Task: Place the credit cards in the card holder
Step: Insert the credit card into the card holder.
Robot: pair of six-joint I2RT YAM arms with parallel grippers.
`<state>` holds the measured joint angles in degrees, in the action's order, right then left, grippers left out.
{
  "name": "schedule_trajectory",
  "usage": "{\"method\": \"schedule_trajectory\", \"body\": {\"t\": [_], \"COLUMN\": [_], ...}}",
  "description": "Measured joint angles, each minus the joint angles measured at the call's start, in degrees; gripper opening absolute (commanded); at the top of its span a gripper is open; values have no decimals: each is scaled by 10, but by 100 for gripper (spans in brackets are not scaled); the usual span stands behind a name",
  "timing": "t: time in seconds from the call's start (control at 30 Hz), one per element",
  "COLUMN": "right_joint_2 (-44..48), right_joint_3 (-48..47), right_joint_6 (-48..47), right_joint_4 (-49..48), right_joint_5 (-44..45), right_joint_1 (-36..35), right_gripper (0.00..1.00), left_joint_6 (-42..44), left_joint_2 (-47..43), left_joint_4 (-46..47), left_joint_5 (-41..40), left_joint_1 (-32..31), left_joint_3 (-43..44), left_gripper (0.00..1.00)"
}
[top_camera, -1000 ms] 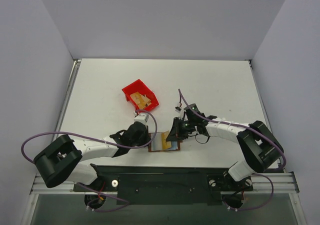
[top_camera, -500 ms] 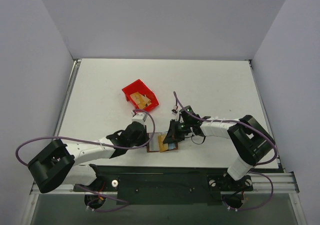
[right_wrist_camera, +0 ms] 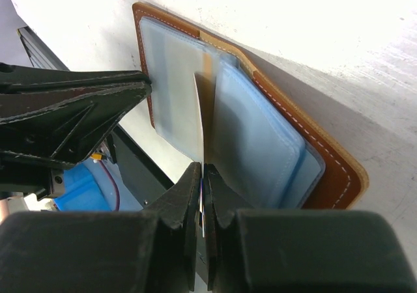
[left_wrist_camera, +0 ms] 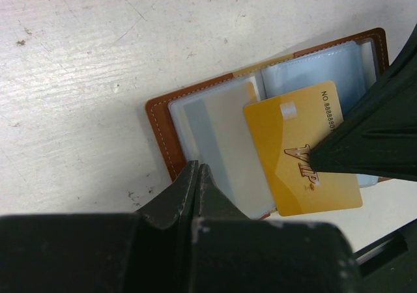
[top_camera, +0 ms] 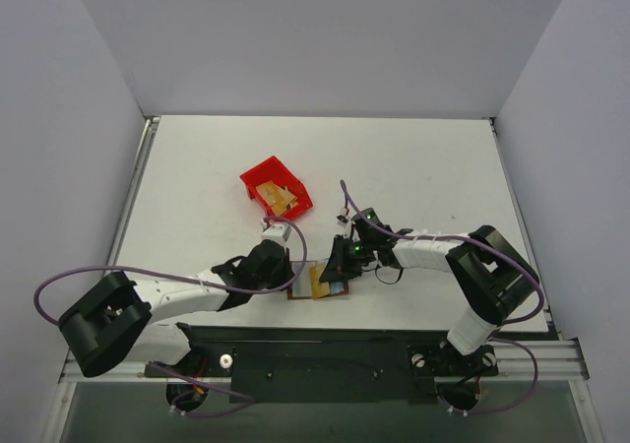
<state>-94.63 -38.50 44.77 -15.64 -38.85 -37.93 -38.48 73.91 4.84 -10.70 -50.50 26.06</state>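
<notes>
The brown card holder (top_camera: 298, 285) lies open near the table's front edge, its light blue pockets (left_wrist_camera: 215, 137) facing up; it also shows in the right wrist view (right_wrist_camera: 326, 169). My right gripper (right_wrist_camera: 202, 169) is shut on a gold credit card (left_wrist_camera: 293, 143), seen edge-on (right_wrist_camera: 199, 120), held over the middle of the card holder. My left gripper (left_wrist_camera: 197, 169) is shut with nothing between its fingers, its tips at the card holder's left half. More gold cards (top_camera: 283, 199) lie in the red bin.
A red plastic bin (top_camera: 264, 175) stands behind the card holder, left of centre. The black base rail (top_camera: 315, 349) runs just in front of the card holder. Grey walls enclose the table.
My right gripper has moved slightly left with the card, still over the card holder's middle. The card holder has shifted slightly left. My left arm has shifted a little.
</notes>
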Motion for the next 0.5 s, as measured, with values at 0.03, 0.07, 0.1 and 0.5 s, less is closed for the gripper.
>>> {"method": "schedule_trajectory", "body": {"t": [0.03,0.07,0.1,0.5], "right_joint_2": [0,0,0,18], "right_joint_3": [0,0,0,-1], "right_joint_6": [0,0,0,0], "right_joint_4": [0,0,0,1], "right_joint_5": [0,0,0,6], "right_joint_1": [0,0,0,5], "right_gripper": [0,0,0,0], "left_joint_6": [0,0,0,0], "left_joint_2": [4,6,7,24], "left_joint_4": [0,2,3,30], "left_joint_5": [1,2,2,3], "left_joint_1": [0,0,0,0], "left_joint_3": [0,0,-1,-3], "left_gripper": [0,0,0,0]}}
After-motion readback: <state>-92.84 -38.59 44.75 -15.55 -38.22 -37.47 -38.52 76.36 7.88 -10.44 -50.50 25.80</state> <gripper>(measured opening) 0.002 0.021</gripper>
